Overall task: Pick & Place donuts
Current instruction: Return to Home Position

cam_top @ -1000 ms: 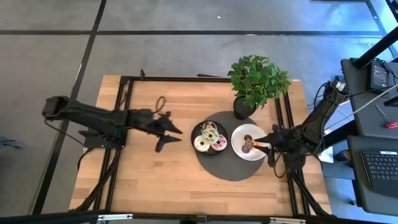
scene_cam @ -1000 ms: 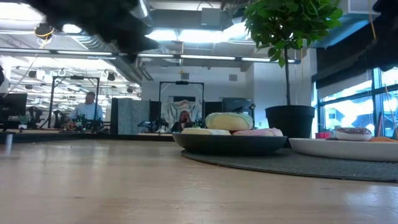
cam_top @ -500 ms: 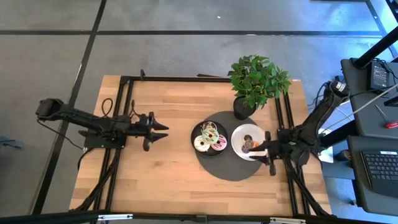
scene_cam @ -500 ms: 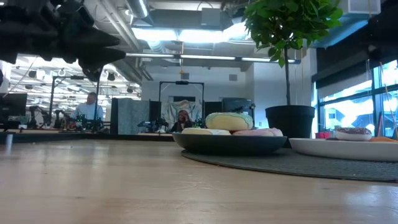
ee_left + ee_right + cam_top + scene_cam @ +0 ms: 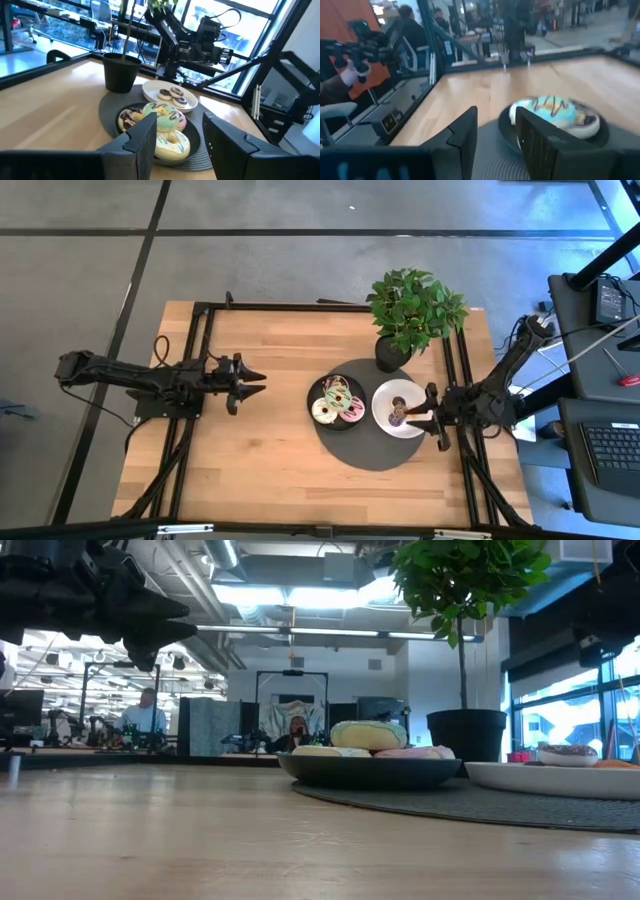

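Now the left end effector hovers above the bare worktop, well to the left of the black plate, its fingers apart with nothing between them. The right end effector hangs at the right edge of the white plate, fingers likewise apart and empty. The large donuts, iced cream, pink and green, are piled on the black plate with a brown one beside them. The small donuts lie on the white plate. Both plates rest on a round dark mat, beside a potted plant.
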Available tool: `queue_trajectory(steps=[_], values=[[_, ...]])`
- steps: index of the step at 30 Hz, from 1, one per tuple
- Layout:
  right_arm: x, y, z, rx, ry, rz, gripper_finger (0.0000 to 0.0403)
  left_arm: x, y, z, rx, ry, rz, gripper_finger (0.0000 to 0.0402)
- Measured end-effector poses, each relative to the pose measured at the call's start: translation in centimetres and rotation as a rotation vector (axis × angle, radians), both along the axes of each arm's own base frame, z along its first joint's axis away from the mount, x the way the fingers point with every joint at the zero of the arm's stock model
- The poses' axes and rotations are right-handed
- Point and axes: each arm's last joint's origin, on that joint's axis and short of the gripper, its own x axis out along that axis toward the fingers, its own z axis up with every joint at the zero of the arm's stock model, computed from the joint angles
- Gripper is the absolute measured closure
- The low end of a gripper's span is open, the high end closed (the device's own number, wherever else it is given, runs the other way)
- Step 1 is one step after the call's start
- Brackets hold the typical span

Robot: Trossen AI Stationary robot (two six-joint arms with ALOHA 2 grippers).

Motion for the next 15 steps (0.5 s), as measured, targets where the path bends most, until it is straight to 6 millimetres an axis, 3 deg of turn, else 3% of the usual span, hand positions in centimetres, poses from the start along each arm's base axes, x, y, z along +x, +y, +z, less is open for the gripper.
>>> queue_trajectory(steps=[7, 15], values=[[-0.9, -1.2, 0.8, -0.045, -0.057, -0.090, 0.0267, -1.1, 0.5, 0.4, 0.025, -0.021, -0.009, 0.0245], [-1.9, -2.1, 1.0, -0.028, -0.084, -0.071, 0.0267, -2.6, 0.8, 0.6, 0.046, -0.040, 0.022, 0.0248]])
